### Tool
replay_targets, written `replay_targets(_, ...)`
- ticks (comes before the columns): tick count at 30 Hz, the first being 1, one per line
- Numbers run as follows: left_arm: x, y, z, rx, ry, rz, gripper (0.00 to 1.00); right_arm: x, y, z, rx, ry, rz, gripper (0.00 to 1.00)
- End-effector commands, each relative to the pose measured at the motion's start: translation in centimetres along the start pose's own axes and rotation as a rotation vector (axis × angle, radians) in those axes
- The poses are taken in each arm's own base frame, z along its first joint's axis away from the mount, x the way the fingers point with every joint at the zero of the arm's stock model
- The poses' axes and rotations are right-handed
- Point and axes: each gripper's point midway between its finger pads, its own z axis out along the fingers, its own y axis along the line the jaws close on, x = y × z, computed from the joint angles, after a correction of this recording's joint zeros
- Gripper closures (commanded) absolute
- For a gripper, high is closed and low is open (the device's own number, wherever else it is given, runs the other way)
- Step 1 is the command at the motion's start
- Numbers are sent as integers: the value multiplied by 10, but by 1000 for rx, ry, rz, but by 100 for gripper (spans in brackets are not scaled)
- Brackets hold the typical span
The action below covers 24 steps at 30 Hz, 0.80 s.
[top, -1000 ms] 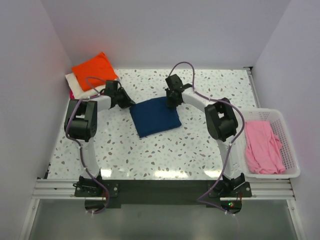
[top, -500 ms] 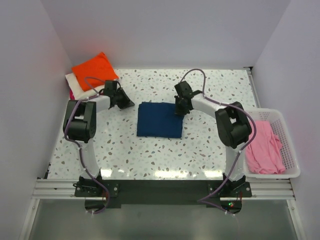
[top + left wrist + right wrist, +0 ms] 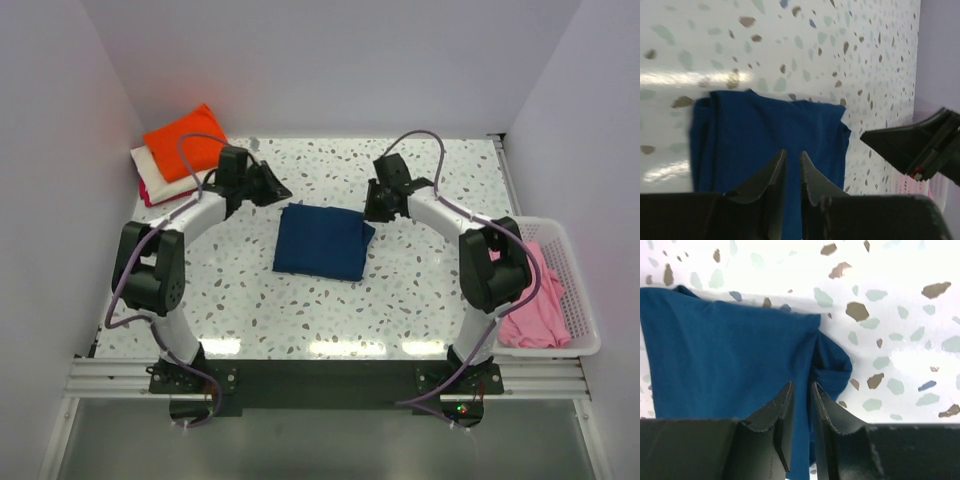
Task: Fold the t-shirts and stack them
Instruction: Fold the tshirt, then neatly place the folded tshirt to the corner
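**Bench** (image 3: 400,300): white speckled top, walled on three sides; both arms reach over it from the near edge.

**Item 1, navy t-shirt** (image 3: 322,243): folded into a rough rectangle, flat at the middle of the bench. The far right corner bunches into a small rounded lump, seen plainly from the right wrist. No chest print shows.

**Item 2, stack, far left corner of the bench:** orange t-shirt (image 3: 185,140) folded on top; cream t-shirt (image 3: 160,172) under it, jutting out toward the near side; magenta t-shirt (image 3: 148,192) at the bottom, only a thin edge showing.

**Item 3, basket** (image 3: 585,300): white slotted plastic, at the right edge of the bench. Contents: one pink t-shirt (image 3: 525,300), unfolded and crumpled, filling most of the floor. The right arm's elbow overlaps the basket's left side in the top view.

**Left pincer** (image 3: 280,188): just beyond the navy t-shirt's far left corner. Fingers pressed almost together, a thin slit between them, nothing in them.

**Right pincer** (image 3: 372,210): at the navy t-shirt's far right corner, beside the bunched lump. Fingers likewise pressed almost together, with no cloth caught in the slit.
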Motion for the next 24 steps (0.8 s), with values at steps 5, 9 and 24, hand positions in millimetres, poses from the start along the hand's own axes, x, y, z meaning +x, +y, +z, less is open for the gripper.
replay_targets(5,86,-73,27,185,159,130,82,-28,31,20,-81,-40,12,79)
replay_targets(9,120,-61,51,121,215,133,85,-27,34,44,-84,-6,21,79)
replay_targets(24,157,-29,60,39,234,70,84,-41,8,45,-66,6,68,74)
